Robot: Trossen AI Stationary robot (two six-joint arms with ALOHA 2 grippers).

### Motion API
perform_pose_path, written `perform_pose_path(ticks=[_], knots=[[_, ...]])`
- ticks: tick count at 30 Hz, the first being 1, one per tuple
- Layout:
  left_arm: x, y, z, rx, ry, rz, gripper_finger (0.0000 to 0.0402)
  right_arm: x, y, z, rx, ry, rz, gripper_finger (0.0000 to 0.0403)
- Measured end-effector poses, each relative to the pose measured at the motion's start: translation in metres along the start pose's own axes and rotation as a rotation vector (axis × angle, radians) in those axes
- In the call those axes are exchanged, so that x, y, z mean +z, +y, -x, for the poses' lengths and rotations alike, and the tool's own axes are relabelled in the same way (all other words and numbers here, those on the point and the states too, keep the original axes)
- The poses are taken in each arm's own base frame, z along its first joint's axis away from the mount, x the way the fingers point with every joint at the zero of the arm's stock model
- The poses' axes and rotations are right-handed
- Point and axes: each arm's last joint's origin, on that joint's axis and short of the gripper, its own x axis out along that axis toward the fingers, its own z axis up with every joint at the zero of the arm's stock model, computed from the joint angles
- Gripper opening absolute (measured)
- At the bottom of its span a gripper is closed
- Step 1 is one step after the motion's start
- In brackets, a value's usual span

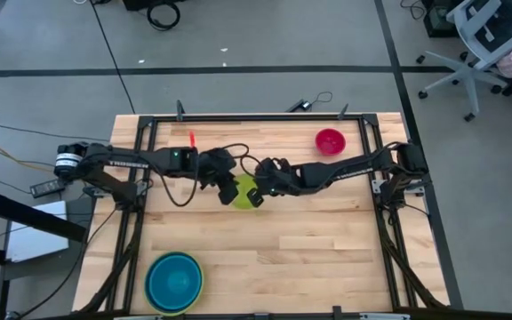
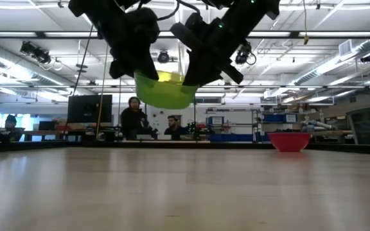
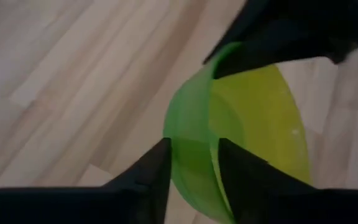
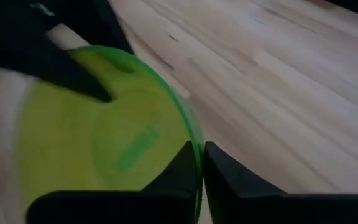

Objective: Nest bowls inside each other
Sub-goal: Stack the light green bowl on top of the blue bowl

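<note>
A small green bowl (image 1: pixel 244 192) (image 2: pixel 166 90) hangs in the air over the middle of the table, between my two grippers. My right gripper (image 4: pixel 202 162) (image 1: pixel 260 188) is shut on the bowl's rim on the side toward the table's right. My left gripper (image 3: pixel 194 168) (image 1: pixel 228 188) stands at the opposite rim, one finger on each side of the bowl's wall, with a gap between the fingers. A magenta-red bowl (image 1: pixel 330 140) rests on its base at the far right. A teal-blue bowl (image 1: pixel 174 282) sits inside a lime green bowl (image 1: pixel 200 286) at the near left. My right gripper pinches the small green bowl's rim (image 4: pixel 194 140), one finger inside the bowl and one outside. It comes slanting down from the table's right. The bowl is lifted clear, mouth up and slightly tilted. My left gripper's fingers (image 3: pixel 157 171) straddle the opposite rim (image 3: pixel 211 146); whether they touch it I cannot tell.
Bare wooden table top (image 1: pixel 309 258) lies between the bowls, inside a black frame (image 1: pixel 256 116). A small red piece is fixed to my left arm. People sit in the room beyond the far edge (image 2: pixel 133 119).
</note>
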Motion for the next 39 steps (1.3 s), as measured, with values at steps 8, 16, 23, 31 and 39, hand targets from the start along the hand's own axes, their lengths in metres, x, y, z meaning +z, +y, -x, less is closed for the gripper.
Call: perform_pose_path(ticks=[8,16,23,31,39], knots=[[-0.009,0.019,0.0,0.096,0.14,0.025,0.0009,0.028,-0.001,0.025,0.095,0.029,0.08,0.0123],[-0.031,0.005,0.02,-0.085,0.375,-0.055,0.0002,0.046,-0.074,0.06,-0.339,0.145,0.137,0.0157],[-0.065,-0.037,0.079,-0.252,0.492,-0.22,0.0001,0.028,-0.158,0.044,-0.436,0.445,0.147,0.0158],[-0.11,-0.078,0.097,-0.304,0.634,-0.301,0.0001,0.015,-0.216,0.021,-0.512,0.554,0.06,0.0162],[-0.127,-0.096,0.095,-0.296,0.665,-0.302,0.0,0.014,-0.234,0.005,-0.499,0.566,0.023,0.0168]])
